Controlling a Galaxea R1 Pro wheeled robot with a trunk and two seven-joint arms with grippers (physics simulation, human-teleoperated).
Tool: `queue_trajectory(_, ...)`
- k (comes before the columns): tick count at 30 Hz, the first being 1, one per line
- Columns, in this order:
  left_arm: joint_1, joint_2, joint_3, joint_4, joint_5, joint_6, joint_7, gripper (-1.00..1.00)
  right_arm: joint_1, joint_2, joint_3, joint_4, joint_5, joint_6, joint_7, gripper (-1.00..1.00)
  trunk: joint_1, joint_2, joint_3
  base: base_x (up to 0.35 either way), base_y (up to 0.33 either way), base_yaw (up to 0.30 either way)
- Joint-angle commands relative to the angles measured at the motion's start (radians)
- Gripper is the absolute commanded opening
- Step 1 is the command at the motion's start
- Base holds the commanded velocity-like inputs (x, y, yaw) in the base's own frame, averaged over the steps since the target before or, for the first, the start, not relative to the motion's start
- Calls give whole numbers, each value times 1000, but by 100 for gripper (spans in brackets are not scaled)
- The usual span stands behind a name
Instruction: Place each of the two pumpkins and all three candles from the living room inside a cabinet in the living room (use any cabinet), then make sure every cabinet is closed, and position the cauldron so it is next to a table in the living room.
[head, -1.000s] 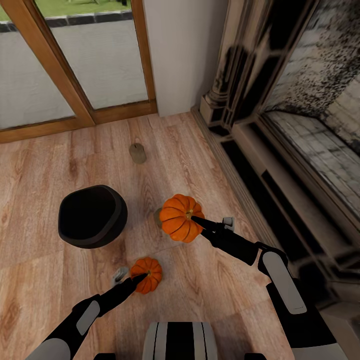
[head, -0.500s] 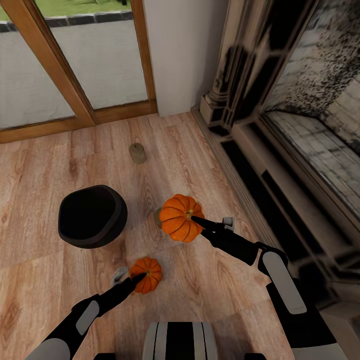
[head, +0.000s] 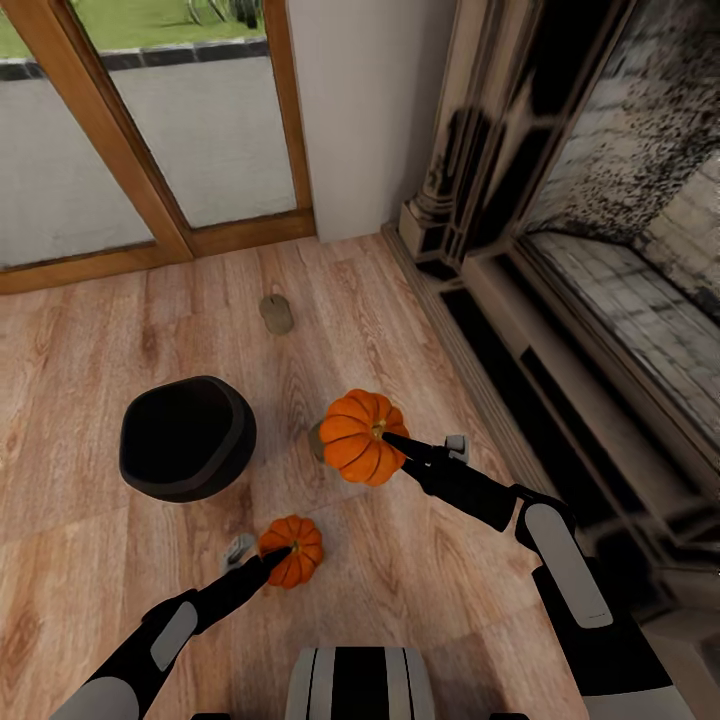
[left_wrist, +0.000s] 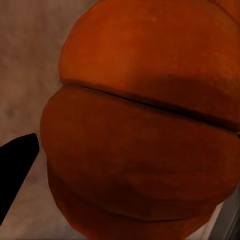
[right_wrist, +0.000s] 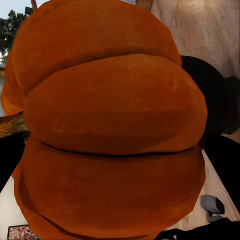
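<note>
Wooden floor (head: 420, 590), head view: two ribbed orange pumpkins, the larger pumpkin (head: 358, 437) in the right pincer (head: 386, 436), the small pumpkin (head: 295, 548) in the left pincer (head: 268, 556); one black cauldron (head: 187, 437), two tan candles (head: 276, 313). Wrist views: orange ribs close up; grips apparently closed.

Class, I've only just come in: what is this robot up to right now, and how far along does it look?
The robot has a hand on each pumpkin: the left hand at the small pumpkin, the right hand at the large pumpkin, apparently gripping them. The small one is near the wooden floor, the large one well above it. The cauldron sits to their left. One candle stands farther off; another peeks from behind the large pumpkin. Nothing is stowed yet.
</note>
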Motion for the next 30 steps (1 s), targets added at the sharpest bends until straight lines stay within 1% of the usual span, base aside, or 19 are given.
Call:
queue_trajectory(1,0,0,3,0,4,8,0,-100,0,-1,0,0,3,2,3,-100,-1,0,3,0,0,0)
queue_trajectory(11,0,0,2,1,-1,9,0,-100,0,-1,-1,0,3,1,3,-100,-5,2,42,0,0,0)
queue_trajectory(17,0,0,1,9,4,12,-4,-100,0,-1,-3,1,3,0,4,-100,-8,4,65,0,0,0)
queue_trajectory(20,0,-1,-4,11,-1,13,-3,-100,0,-1,-6,2,3,-2,7,-100,-9,5,77,0,0,0)
queue_trajectory(30,0,4,-4,12,7,25,-9,-100,0,-1,-9,7,3,-6,12,-100,-14,7,116,0,0,0)
